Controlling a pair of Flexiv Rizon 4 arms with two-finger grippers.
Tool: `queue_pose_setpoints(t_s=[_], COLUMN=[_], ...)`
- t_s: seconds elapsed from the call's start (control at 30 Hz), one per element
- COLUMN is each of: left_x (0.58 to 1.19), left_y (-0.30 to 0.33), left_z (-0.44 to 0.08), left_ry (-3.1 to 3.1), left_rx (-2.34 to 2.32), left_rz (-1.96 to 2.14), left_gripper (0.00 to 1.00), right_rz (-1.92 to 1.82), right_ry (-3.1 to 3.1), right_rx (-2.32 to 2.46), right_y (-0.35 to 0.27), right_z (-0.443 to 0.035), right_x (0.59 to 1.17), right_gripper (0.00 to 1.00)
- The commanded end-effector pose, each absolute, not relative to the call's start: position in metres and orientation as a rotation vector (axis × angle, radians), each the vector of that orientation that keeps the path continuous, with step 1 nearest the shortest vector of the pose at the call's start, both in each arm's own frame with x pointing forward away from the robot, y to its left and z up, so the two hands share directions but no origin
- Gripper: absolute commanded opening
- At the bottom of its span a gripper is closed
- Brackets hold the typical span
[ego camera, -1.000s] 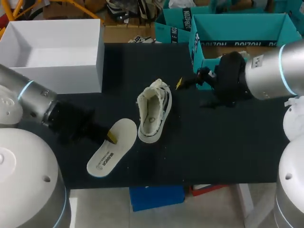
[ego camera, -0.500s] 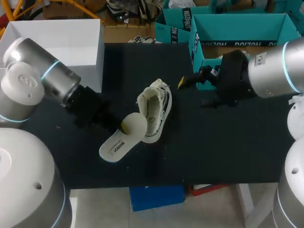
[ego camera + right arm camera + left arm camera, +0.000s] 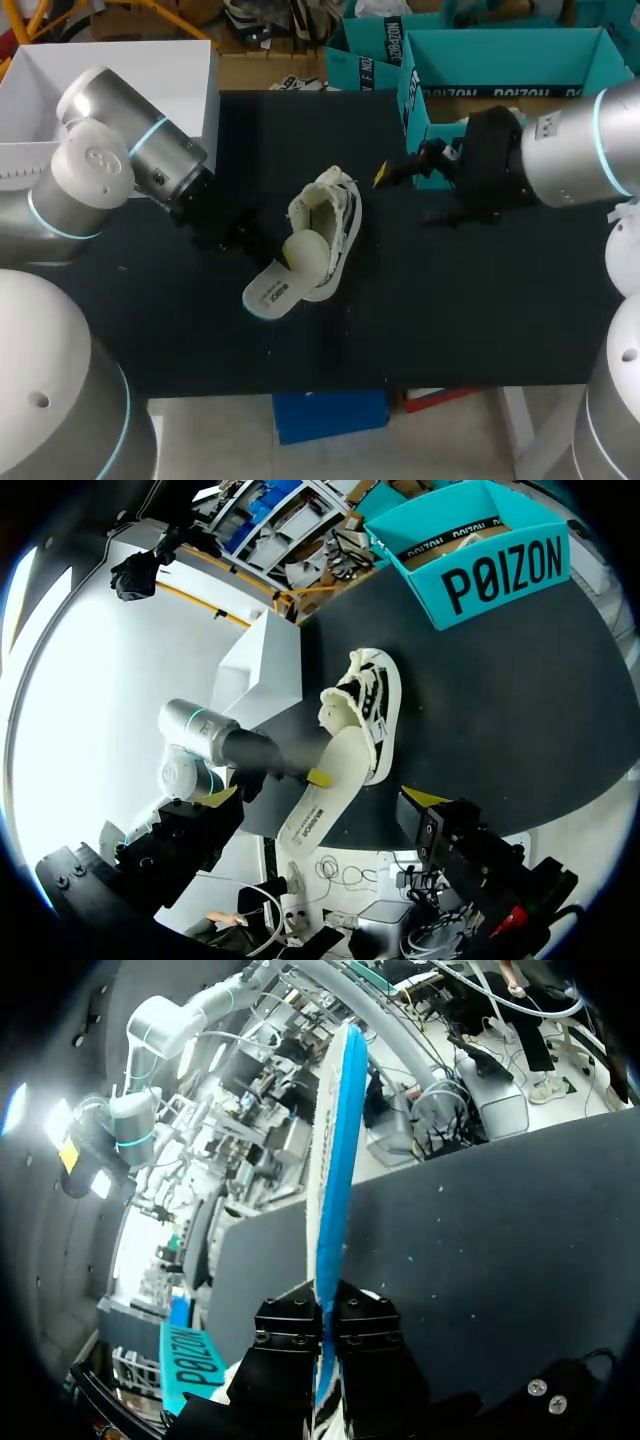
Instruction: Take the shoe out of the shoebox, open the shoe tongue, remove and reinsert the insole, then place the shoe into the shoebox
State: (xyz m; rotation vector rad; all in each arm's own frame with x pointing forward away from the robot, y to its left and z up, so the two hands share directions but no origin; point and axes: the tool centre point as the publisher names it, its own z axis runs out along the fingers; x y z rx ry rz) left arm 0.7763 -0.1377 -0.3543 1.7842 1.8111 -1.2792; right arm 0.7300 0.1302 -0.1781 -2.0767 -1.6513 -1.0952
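Left gripper is clamped tight on the insole. In the left wrist view the black fingers pinch it from both sides, and you see it edge-on running straight out ahead of them. It's an off-white insole with a light blue underside and some dark print near the heel end.

From the head view, the left gripper sits just left of the shoe and grips the insole along its side. The rounded front end of the insole is poked into the shoe's opening. The heel end sticks out toward the near-left, tilted. Can't tell if that end touches the table.

The shoe is a cream low sneaker with dark markings along the side. It lies near the middle of the black table with its opening gaping toward the head camera, laced end pointing at the far edge.

Right gripper has its yellow tips spread wide with nothing between them. It hangs off to the right of the shoe's far end, close to the teal box, not touching the shoe.

White shoebox is open at the far-left corner of the table, well apart from the shoe.
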Motion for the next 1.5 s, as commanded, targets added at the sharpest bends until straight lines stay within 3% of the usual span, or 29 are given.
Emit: queue_pose_setpoints(t_s=[0.03, 1.5], left_x=[0.785, 0.855], left_y=[-0.144, -0.171], left_z=[-0.362, -0.378], left_ry=[1.809, 1.894], left_rx=[1.764, 1.645], left_rz=[-1.296, -1.163], left_gripper=[0.00, 0.00], right_rz=[-1.095, -1.095], right_ry=[-1.652, -1.652], right_rx=[-2.078, -2.078], right_y=[0.131, 0.131], right_z=[-0.178, -0.178], right_x=[0.730, 0.730], right_gripper=[1.00, 1.00])
